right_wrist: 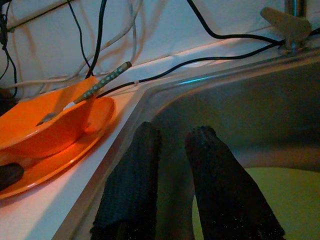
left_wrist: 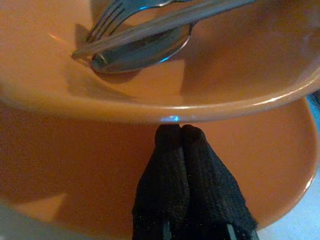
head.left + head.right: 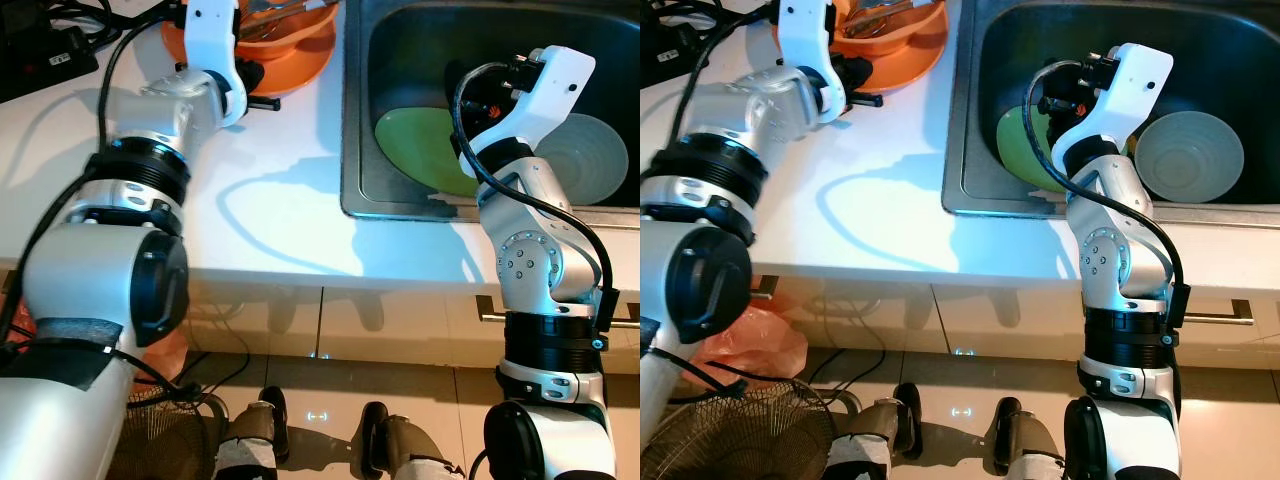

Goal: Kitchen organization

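Worktop (image 3: 270, 215): a white surface is being seen from above, with a steel sink (image 3: 970, 120) set into it on the robot's right.
Left gripper (image 2: 181, 136): it is being held at the far edge of the worktop, its black fingertips pressed together with nothing between them, lying on the orange plate (image 2: 75, 170) just under the rim of the orange bowl (image 2: 150, 107).
Orange bowl: it is being carried by the orange plate, near the sink's far left corner.
Cutlery: a fork (image 2: 112, 15) and a spoon (image 2: 142, 52) are being held inside the bowl, handles leaning over its rim; a patterned handle (image 1: 102, 80) is being shown sticking up from it in the right wrist view.
Right gripper (image 1: 172, 142): it is being held inside the sink, near its left wall, fingers parted and grasping nothing, above the green plate (image 3: 420, 150).
Green plate: it is lying in the sink basin, partly hidden by the right arm.
Grey bowl (image 3: 1190, 155): it is resting in the sink, just beside the green plate.
Cables (image 1: 100, 35): several are being draped along the back wall behind the worktop.
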Motion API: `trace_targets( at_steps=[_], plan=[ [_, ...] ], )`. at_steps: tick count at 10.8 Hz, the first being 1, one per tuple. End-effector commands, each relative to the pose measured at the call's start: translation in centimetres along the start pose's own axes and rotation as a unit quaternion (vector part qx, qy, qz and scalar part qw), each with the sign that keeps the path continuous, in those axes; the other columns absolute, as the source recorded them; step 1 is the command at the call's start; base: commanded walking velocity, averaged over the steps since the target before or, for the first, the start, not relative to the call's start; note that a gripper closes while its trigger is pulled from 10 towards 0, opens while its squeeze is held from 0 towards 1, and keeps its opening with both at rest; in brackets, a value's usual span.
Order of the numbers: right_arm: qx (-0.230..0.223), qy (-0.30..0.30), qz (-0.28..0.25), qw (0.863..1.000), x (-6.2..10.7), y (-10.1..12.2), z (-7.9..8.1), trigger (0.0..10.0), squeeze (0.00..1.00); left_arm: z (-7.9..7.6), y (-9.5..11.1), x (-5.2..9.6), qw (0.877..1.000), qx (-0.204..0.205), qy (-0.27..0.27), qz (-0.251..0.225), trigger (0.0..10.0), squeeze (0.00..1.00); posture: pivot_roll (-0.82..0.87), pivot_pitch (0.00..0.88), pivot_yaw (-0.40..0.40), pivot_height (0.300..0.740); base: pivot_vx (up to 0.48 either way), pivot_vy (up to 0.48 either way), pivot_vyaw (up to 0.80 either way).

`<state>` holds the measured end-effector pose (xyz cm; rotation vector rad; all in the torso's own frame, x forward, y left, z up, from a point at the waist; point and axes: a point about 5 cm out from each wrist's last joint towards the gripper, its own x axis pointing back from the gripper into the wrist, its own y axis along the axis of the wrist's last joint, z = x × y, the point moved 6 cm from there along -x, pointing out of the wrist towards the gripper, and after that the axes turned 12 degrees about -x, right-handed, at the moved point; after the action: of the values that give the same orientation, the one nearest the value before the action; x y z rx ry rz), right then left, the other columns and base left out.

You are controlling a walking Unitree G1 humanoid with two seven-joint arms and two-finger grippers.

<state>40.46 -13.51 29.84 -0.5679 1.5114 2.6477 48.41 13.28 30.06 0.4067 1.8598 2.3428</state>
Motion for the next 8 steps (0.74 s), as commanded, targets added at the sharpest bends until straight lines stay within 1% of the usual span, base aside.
trace_targets(
  at_steps=[1,2,3,4,6,7,8],
  plan=[
    [-0.008,0.008,-0.002,1.0,-0.2,0.1,0.5,10.0,0.0,-0.7,-4.3,0.1,0.996,0.013,-0.026,0.079,10.0,0.0,0.08,0.297,0.021,0.74,0.0,0.0,0.0],
    [-0.009,0.009,-0.002,1.0,-0.2,0.1,0.5,10.0,0.0,-0.7,-4.2,0.4,0.996,0.014,-0.037,0.083,10.0,0.0,0.09,0.297,0.021,0.74,0.0,0.0,0.0],
    [-0.01,0.01,-0.002,1.0,-0.3,0.1,0.5,10.0,0.0,-0.8,-3.8,1.1,0.995,0.013,-0.051,0.08,10.0,0.0,0.09,0.292,0.02,0.74,0.0,0.0,0.0],
    [-0.012,0.01,-0.003,1.0,-0.4,0.0,0.5,10.0,0.0,-0.9,-3.6,1.6,0.996,0.008,-0.056,0.069,10.0,0.0,0.1,0.289,0.018,0.74,0.0,0.0,0.0],
    [-0.015,0.014,-0.001,1.0,-0.7,-0.1,0.6,10.0,0.0,-2.6,-3.8,3.9,0.995,0.017,-0.078,0.054,10.0,0.0,0.12,0.28,0.009,0.74,0.0,0.0,0.0],
    [-0.017,0.016,0.0,1.0,-0.9,-0.2,0.7,10.0,0.0,-3.5,-3.9,5.3,0.994,0.019,-0.088,0.053,10.0,0.0,0.13,0.276,0.005,0.74,0.0,0.0,0.0],
    [-0.018,0.018,0.0,1.0,-1.0,-0.3,0.8,10.0,0.0,-4.1,-4.2,6.3,0.994,0.023,-0.094,0.054,10.0,0.0,0.13,0.274,0.002,0.74,0.0,0.0,0.0]
  ],
)
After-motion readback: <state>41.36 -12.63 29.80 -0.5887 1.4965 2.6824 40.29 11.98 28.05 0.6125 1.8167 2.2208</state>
